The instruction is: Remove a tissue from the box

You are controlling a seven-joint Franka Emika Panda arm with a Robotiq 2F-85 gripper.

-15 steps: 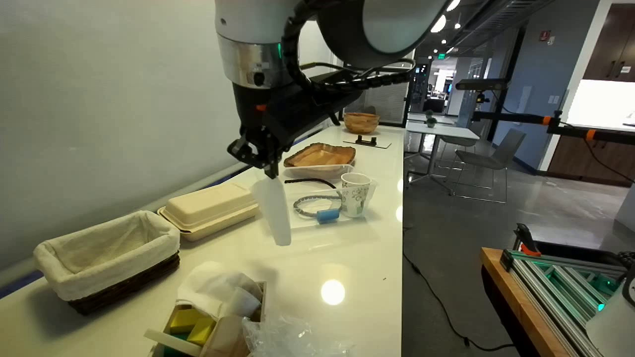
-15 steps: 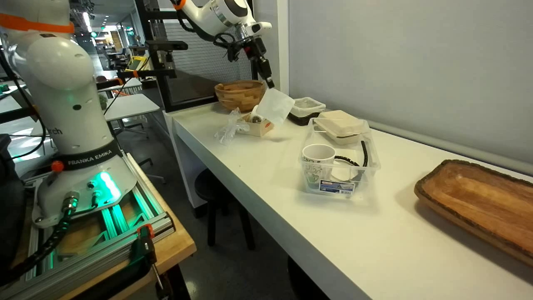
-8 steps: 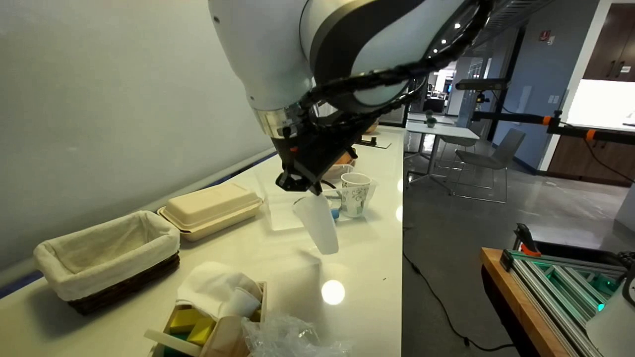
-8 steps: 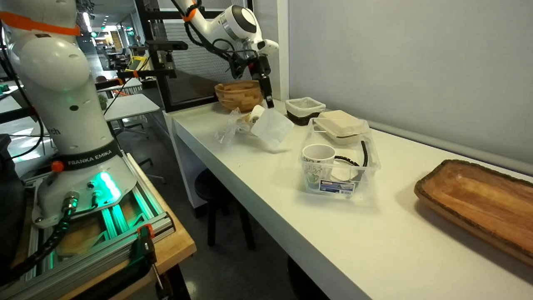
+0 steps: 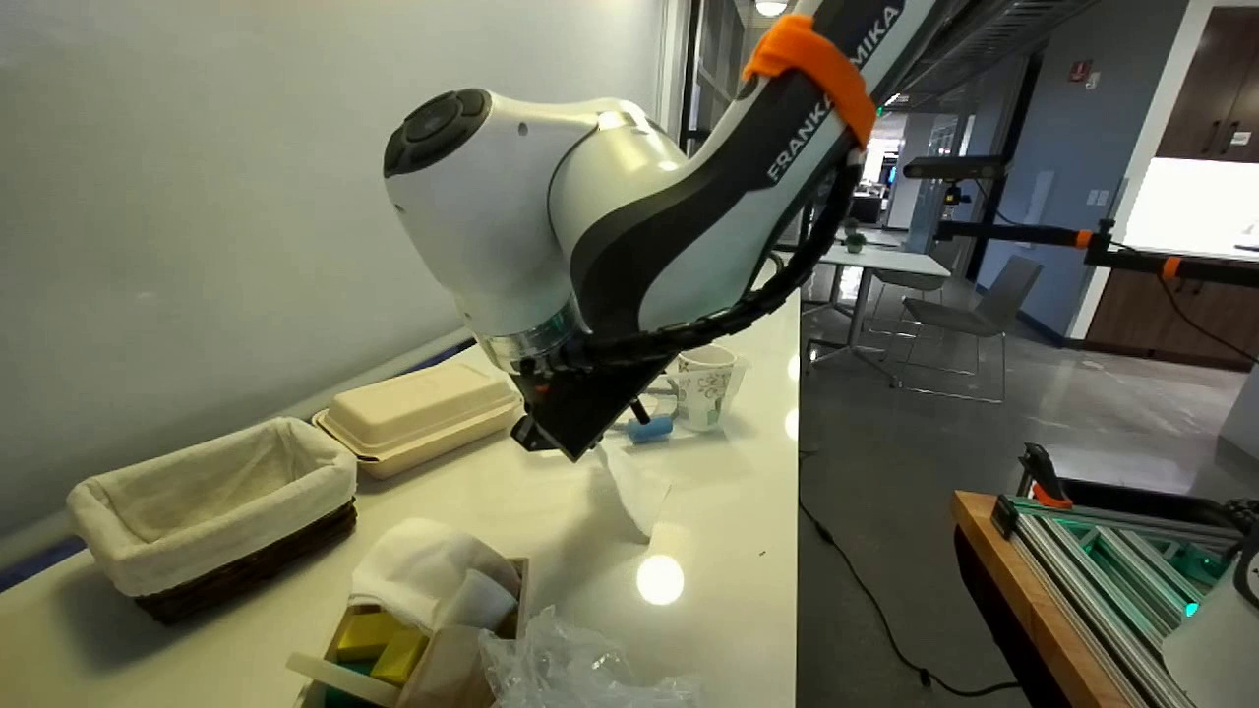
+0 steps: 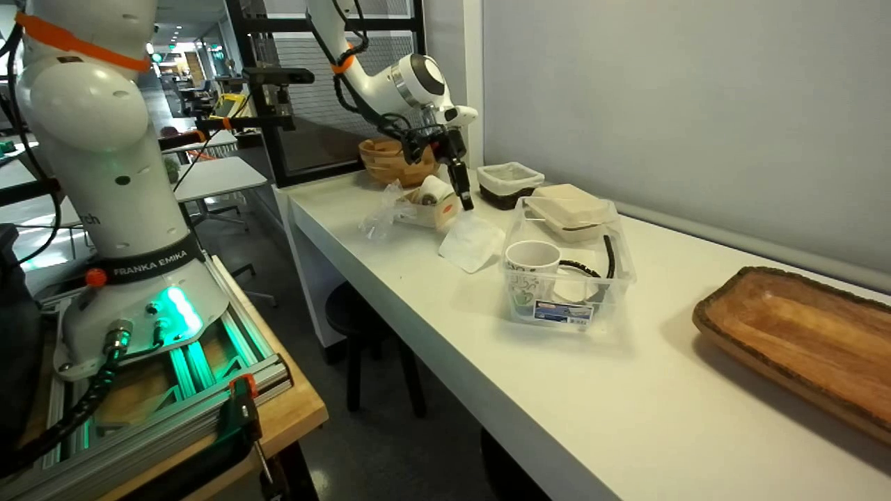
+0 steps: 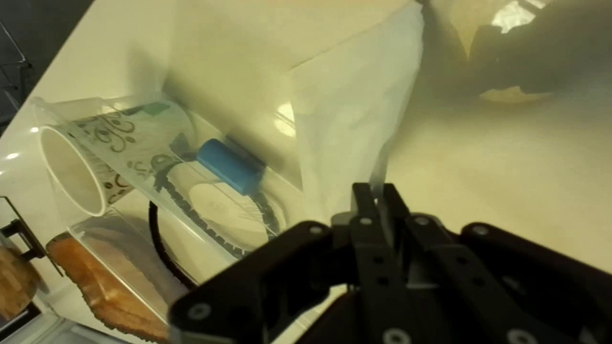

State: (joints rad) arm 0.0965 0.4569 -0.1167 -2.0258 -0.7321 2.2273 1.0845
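A thin white tissue hangs from my gripper, and it also shows in an exterior view and in the wrist view. My gripper is shut on its upper end, with the tissue pinched between the fingertips. In an exterior view the gripper points down, low over the white table. The tissue's lower edge is at or just above the tabletop; I cannot tell which. The open wooden box stands beside it, holding a white bundle, yellow blocks and a white cup.
A clear plastic bin with a paper cup and cable stands near the tissue. A beige clamshell box and a lined basket stand along the wall. A crumpled clear bag lies beside the wooden box.
My gripper has moved down toward the table with the tissue still held. The tissue's lower part has come down to about table height. The box and other objects have not moved.
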